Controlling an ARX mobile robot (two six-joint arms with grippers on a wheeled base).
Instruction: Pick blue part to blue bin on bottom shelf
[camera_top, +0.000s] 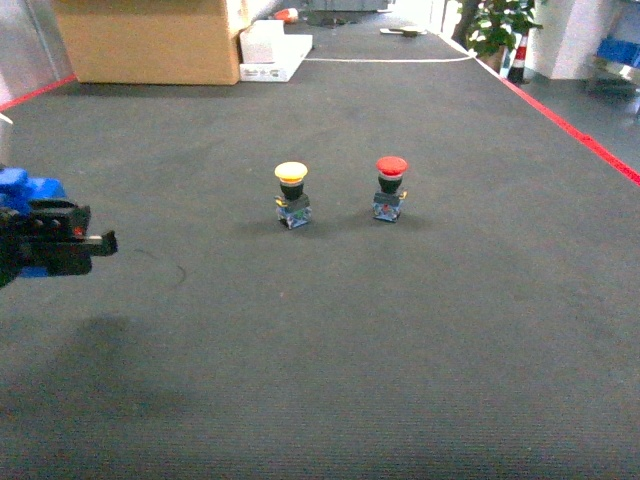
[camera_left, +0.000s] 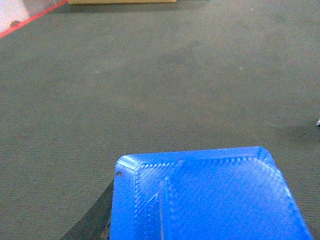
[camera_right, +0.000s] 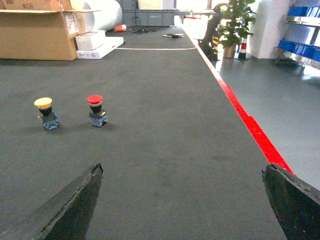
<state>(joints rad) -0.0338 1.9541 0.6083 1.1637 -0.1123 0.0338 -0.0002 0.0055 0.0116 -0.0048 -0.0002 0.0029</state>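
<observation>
**Blue part up, bins in sight**

Left tool (camera_top: 95, 238) at nine o'clock grips the blue part (camera_left: 210, 200) above the mat (camera_top: 400, 350). Right tool (camera_right: 182, 200) gapes, empty. Risk: swinging shelfward could shake it loose.

My left gripper (camera_top: 60, 238) is black, with a blue part (camera_left: 210, 197) showing smooth faces. On the dark grey carpet (camera_top: 400, 330), left of the red-capped button (camera_top: 390, 187), stands a yellow-capped button (camera_top: 291, 194). Beyond it sits a tan cardboard box (camera_top: 150, 40).
</observation>
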